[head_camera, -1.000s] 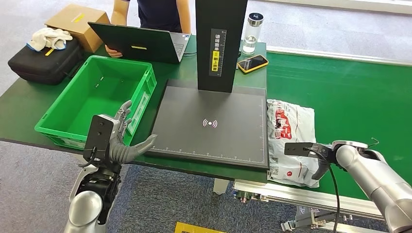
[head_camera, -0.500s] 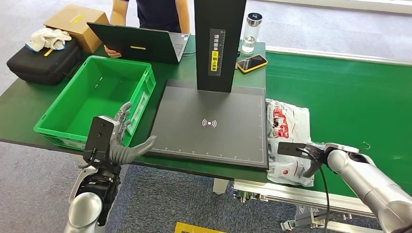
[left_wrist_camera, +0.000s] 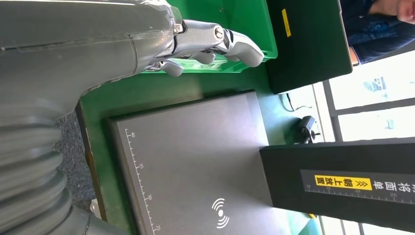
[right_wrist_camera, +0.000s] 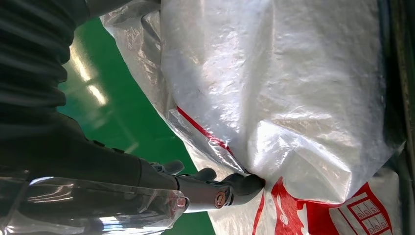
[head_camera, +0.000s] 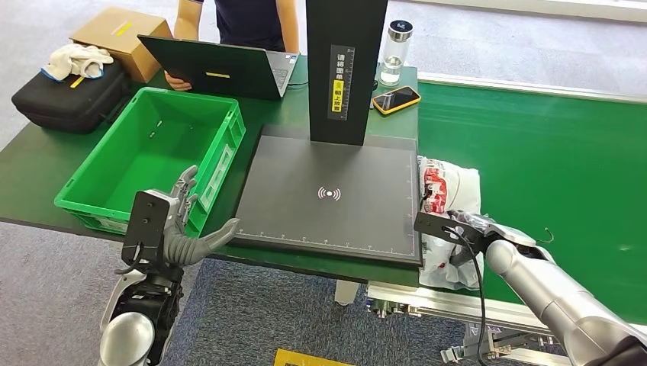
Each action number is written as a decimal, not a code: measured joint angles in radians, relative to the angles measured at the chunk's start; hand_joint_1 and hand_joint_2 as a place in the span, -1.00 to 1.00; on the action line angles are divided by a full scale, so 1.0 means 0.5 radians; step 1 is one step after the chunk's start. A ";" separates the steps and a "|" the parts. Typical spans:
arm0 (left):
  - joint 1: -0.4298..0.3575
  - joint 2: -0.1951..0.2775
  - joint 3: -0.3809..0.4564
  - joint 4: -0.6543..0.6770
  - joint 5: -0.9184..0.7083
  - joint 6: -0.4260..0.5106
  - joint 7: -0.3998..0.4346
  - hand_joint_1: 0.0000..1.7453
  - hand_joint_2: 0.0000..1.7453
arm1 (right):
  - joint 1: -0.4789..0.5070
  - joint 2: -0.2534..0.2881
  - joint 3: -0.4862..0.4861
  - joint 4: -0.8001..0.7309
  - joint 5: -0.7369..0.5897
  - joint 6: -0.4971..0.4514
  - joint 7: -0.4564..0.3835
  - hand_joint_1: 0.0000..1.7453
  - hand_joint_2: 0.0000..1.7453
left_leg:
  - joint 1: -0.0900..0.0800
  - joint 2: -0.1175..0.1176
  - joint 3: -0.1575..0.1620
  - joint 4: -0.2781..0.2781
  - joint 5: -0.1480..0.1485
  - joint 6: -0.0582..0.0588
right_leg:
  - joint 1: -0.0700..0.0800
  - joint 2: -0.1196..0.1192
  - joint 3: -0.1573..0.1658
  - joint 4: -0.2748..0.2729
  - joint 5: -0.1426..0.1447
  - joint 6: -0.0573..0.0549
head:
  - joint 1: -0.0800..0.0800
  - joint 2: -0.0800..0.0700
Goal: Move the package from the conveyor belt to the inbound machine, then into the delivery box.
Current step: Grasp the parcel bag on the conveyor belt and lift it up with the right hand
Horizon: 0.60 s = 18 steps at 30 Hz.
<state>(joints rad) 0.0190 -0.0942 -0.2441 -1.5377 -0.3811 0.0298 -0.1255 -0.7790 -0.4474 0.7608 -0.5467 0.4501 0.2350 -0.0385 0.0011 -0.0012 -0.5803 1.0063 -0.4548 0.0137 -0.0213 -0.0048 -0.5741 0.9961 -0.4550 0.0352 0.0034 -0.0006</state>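
Observation:
The white plastic package [head_camera: 452, 185] with red print lies bunched at the near left edge of the green conveyor belt [head_camera: 549, 168], against the black inbound machine's plate [head_camera: 328, 221]. My right hand [head_camera: 467, 238] grips the package's near end; in the right wrist view its dark fingers [right_wrist_camera: 215, 188] dig into the crumpled package [right_wrist_camera: 293, 98]. My left hand [head_camera: 187, 221] hangs open with fingers spread, in front of the table between the green delivery box [head_camera: 152, 152] and the plate. The left wrist view shows its fingers [left_wrist_camera: 215, 41] holding nothing, beside the plate [left_wrist_camera: 186, 161].
The machine's black column [head_camera: 347, 69] rises at the back of the plate. Behind it are a laptop [head_camera: 221, 72] with a person [head_camera: 248, 19], a phone [head_camera: 397, 99] and a bottle [head_camera: 395, 49]. A black case [head_camera: 69, 91] and cardboard box [head_camera: 118, 34] sit far left.
My right hand has moved left toward the plate, and the package has bunched up and shifted left with it. The left hand has sunk slightly.

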 joint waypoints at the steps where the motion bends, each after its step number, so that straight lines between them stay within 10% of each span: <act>1: 0.001 0.000 0.001 -0.001 0.000 0.000 0.000 -1.00 1.00 | 0.000 0.002 -0.001 0.000 0.000 0.000 0.000 -1.00 1.00 | 0.000 0.000 0.000 0.000 0.000 0.000 | 0.000 0.000 0.000 0.000 0.000 0.000 | 0.000 0.000; 10: 0.003 0.000 0.008 -0.004 0.000 0.000 0.000 -1.00 1.00 | 0.051 0.030 -0.042 -0.008 0.052 -0.078 0.068 -1.00 1.00 | 0.000 0.000 0.000 0.000 0.000 0.000 | 0.000 0.000 0.000 0.000 0.000 0.000 | 0.000 0.000; 14: 0.004 0.000 0.010 -0.004 0.000 0.001 0.000 -1.00 1.00 | 0.093 0.037 -0.084 -0.032 0.072 -0.074 0.085 0.81 1.00 | 0.000 0.000 0.001 0.000 0.000 0.000 | 0.000 0.000 0.000 0.000 0.000 0.000 | 0.000 0.000; 18: 0.008 0.000 0.012 -0.004 0.000 0.002 0.000 -1.00 1.00 | 0.116 0.047 -0.118 -0.072 0.102 -0.069 0.123 1.00 1.00 | 0.000 0.000 0.002 0.000 0.000 0.000 | 0.000 0.000 0.001 0.000 0.000 0.000 | 0.000 0.000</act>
<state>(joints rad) 0.0231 -0.0942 -0.2380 -1.5396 -0.3811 0.0310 -0.1255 -0.7212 -0.4241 0.7017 -0.5826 0.5010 0.2006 0.0230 0.0011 -0.0012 -0.5795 1.0063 -0.4548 0.0137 -0.0212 -0.0046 -0.5736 0.9961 -0.4550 0.0352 0.0034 -0.0005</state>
